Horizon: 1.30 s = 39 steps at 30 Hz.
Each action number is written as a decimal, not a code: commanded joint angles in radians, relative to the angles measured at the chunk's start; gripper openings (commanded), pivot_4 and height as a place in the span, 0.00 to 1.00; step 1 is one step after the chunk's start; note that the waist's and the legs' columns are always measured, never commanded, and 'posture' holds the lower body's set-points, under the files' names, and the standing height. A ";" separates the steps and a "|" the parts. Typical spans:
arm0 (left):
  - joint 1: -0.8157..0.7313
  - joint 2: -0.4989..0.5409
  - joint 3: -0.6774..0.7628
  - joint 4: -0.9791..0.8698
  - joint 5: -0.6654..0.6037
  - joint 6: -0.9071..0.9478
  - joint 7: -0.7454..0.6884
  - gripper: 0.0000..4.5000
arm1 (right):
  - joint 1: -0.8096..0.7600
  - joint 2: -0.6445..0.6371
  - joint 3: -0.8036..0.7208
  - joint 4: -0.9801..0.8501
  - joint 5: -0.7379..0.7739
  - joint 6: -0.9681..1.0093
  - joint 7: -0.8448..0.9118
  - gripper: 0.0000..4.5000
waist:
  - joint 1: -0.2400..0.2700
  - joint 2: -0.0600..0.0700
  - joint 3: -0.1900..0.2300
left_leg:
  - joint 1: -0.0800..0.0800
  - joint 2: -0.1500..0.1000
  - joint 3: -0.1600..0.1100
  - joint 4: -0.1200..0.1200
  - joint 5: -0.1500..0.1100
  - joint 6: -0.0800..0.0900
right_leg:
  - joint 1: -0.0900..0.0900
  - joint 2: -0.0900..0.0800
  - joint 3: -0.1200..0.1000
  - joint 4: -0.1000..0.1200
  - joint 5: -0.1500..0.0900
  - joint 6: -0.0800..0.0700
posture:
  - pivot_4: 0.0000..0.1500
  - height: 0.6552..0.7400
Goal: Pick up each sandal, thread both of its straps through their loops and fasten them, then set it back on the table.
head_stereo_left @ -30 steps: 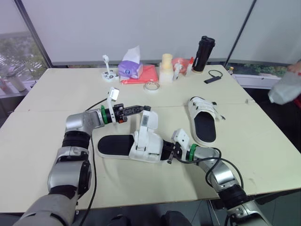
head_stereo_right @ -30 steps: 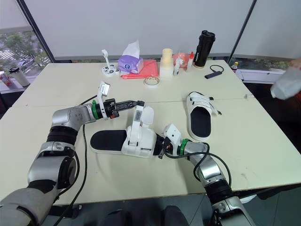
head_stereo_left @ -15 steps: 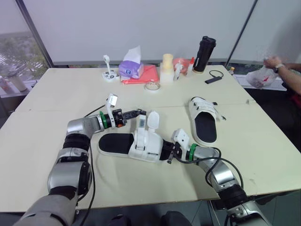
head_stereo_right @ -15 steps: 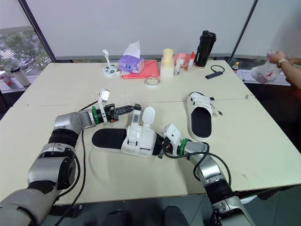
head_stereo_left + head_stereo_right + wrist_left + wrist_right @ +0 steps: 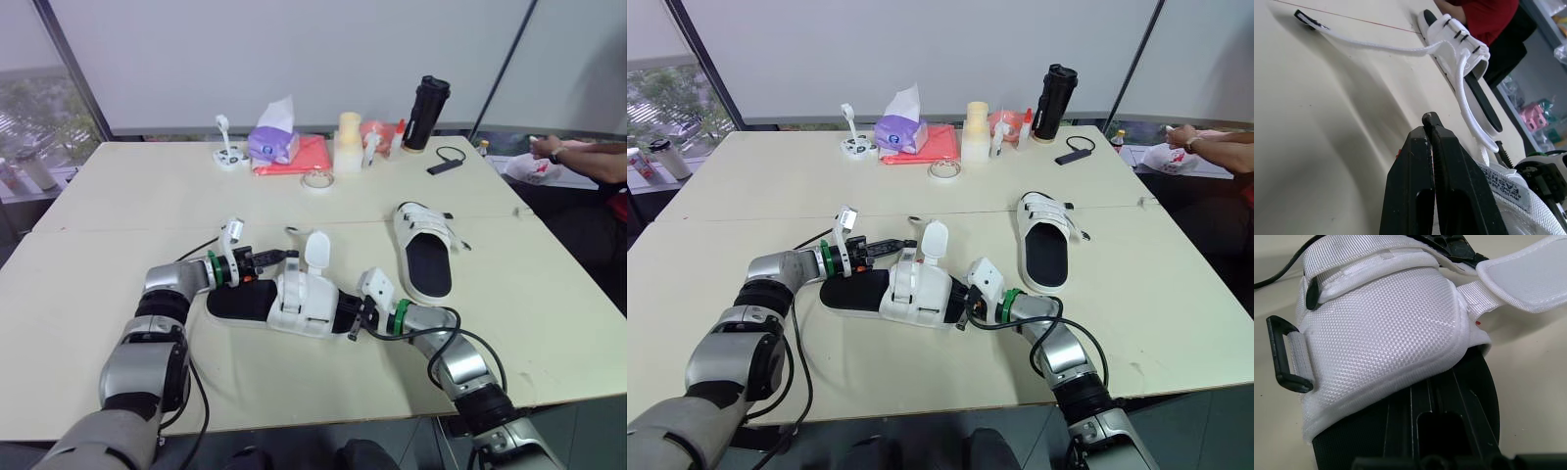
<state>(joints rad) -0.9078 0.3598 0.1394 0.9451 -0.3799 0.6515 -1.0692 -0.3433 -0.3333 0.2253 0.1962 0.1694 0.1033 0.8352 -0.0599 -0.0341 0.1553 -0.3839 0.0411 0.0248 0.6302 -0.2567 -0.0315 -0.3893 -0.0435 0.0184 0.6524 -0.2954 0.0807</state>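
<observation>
The near sandal [image 5: 299,302], a white upper on a black sole, lies on the table in front of me. My right gripper [image 5: 355,317] is shut on the toe end of its sole [image 5: 1476,382]. One rounded strap flap [image 5: 315,250] stands up; the labelled strap [image 5: 1503,182] lies over the upper. My left gripper [image 5: 288,257] sits low over the sandal's heel side, and its fingertips [image 5: 1426,121] are pressed together with nothing seen between them. A black loop [image 5: 1283,355] hangs at the upper's side. The second sandal [image 5: 423,250] rests to the right with its straps across.
A strap of the near sandal reaches out beyond my left gripper. At the back stand a tape roll [image 5: 313,178], a tissue box [image 5: 271,143] by a red cloth [image 5: 306,157], a black bottle [image 5: 427,110] and a small black device [image 5: 446,162]. A person's arm [image 5: 588,157] rests at the far right.
My left gripper has come down and toward me from the raised strap; the labelled strap now lies on the upper. The person's hand at the right has moved.
</observation>
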 commanded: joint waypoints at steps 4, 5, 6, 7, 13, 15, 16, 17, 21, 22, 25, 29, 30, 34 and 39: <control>0.033 0.014 -0.048 -0.003 0.054 -0.023 -0.024 0.07 | 0.041 -0.001 0.054 0.089 -0.064 0.048 -0.011 0.00 | 0.000 0.000 -0.001 | 0.001 0.000 0.000 0.000 0.000 0.000 | 0.000 0.000 0.000 0.000 0.000 0.000 | 1.00 1.00; 0.034 0.014 -0.049 -0.006 0.054 -0.022 -0.026 0.14 | 0.040 -0.001 0.054 0.091 -0.064 0.048 -0.011 0.00 | 0.000 0.000 -0.002 | 0.001 0.000 0.000 -0.001 0.000 0.000 | 0.001 0.000 0.000 0.000 0.000 0.000 | 1.00 1.00; 0.035 0.015 -0.049 -0.008 0.053 -0.019 -0.029 0.20 | 0.039 -0.001 0.054 0.092 -0.064 0.048 -0.011 0.00 | 0.000 0.000 -0.002 | 0.001 0.000 0.001 -0.001 0.000 0.000 | 0.001 0.000 0.000 0.000 0.000 0.000 | 1.00 1.00; 0.035 0.016 -0.048 -0.010 0.052 -0.018 -0.028 0.31 | 0.039 -0.001 0.054 0.092 -0.064 0.048 -0.011 0.00 | 0.000 0.000 -0.002 | 0.002 0.000 0.001 -0.001 0.000 0.000 | 0.001 0.000 0.000 0.000 0.000 0.000 | 1.00 1.00; 0.042 0.059 -0.020 -0.069 0.020 0.024 -0.049 0.99 | 0.046 -0.004 0.056 0.083 -0.064 0.050 -0.012 0.00 | -0.004 0.000 -0.002 | 0.002 0.000 0.001 -0.001 0.000 0.000 | 0.001 0.000 0.001 0.000 0.000 0.000 | 1.00 1.00; 0.042 0.082 -0.003 -0.094 0.003 0.040 -0.050 1.00 | 0.045 -0.006 0.054 0.082 -0.063 0.049 -0.012 0.00 | -0.004 0.000 -0.002 | 0.002 0.001 0.001 -0.002 0.000 0.000 | 0.001 0.000 0.001 0.000 0.000 0.000 | 1.00 1.00; 0.040 0.094 0.006 -0.104 -0.007 0.049 -0.053 1.00 | 0.046 -0.010 0.052 0.078 -0.062 0.048 -0.011 0.00 | -0.004 0.000 -0.002 | 0.002 0.001 0.001 -0.002 0.000 0.000 | 0.001 0.000 0.001 0.000 0.000 0.000 | 1.00 1.00; 0.036 0.108 0.016 -0.116 -0.017 0.062 -0.058 1.00 | 0.050 -0.016 0.048 0.065 -0.058 0.049 -0.007 0.00 | -0.003 0.000 -0.002 | 0.002 0.001 0.001 -0.002 0.000 0.000 | 0.001 0.000 0.001 0.000 0.000 0.000 | 1.00 1.00; 0.017 0.138 0.039 -0.155 -0.048 0.099 -0.069 1.00 | 0.069 -0.043 0.033 0.000 -0.045 0.024 0.010 0.00 | 0.014 0.000 -0.001 | 0.001 0.001 0.001 -0.001 0.000 0.000 | 0.000 -0.001 0.000 0.000 0.000 0.000 | 1.00 1.00; 0.011 0.141 0.045 -0.165 -0.056 0.107 -0.069 1.00 | 0.067 -0.045 0.028 -0.005 -0.051 0.008 0.000 0.00 | 0.017 0.000 -0.001 | 0.000 0.001 0.001 -0.001 0.000 0.000 | -0.001 -0.001 0.000 0.000 0.000 0.000 | 1.00 1.00; -0.006 0.137 0.060 -0.178 -0.073 0.121 -0.053 1.00 | 0.077 -0.066 0.028 -0.038 -0.060 -0.037 0.005 0.00 | 0.026 0.000 -0.001 | -0.006 0.000 0.000 0.001 0.000 0.000 | -0.004 -0.001 0.000 0.000 0.000 0.000 | 1.00 1.00; -0.089 0.088 0.075 -0.153 -0.090 0.116 -0.018 1.00 | 0.103 -0.106 0.023 -0.138 -0.044 -0.019 0.033 0.00 | 0.048 0.000 0.000 | -0.008 -0.001 0.000 0.001 0.000 0.000 | -0.006 -0.002 -0.001 -0.001 0.000 0.000 | 1.00 1.00; -0.119 0.068 0.079 -0.130 -0.088 0.104 -0.001 1.00 | 0.112 -0.120 0.020 -0.166 -0.038 -0.008 0.038 0.00 | 0.051 -0.001 0.001 | -0.009 -0.003 0.000 0.001 0.000 0.000 | -0.007 -0.002 -0.001 -0.001 0.000 0.000 | 1.00 1.00; -0.231 0.000 0.088 -0.015 -0.074 0.058 0.037 1.00 | 0.153 -0.164 0.015 -0.244 -0.026 0.029 0.056 0.00 | 0.052 -0.001 0.001 | -0.012 -0.008 -0.001 0.001 0.000 0.000 | -0.007 -0.003 -0.001 -0.003 -0.001 0.002 | 1.00 1.00; -0.302 -0.058 0.065 0.093 -0.045 0.040 0.034 1.00 | 0.171 -0.168 -0.005 -0.300 -0.024 0.051 0.031 0.00 | 0.043 0.000 0.002 | -0.012 -0.009 -0.001 0.001 0.000 0.000 | -0.008 -0.003 0.000 -0.004 -0.002 0.003 | 1.00 1.00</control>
<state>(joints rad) -1.1879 0.3015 0.2091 1.0246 -0.4351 0.7075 -1.0250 -0.1898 -0.4910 0.2132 -0.0877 0.1491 0.1326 0.8655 -0.0171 -0.0338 0.1575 -0.3957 0.0327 0.0238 0.6307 -0.2570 -0.0311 -0.3976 -0.0455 0.0180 0.6489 -0.2971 0.0835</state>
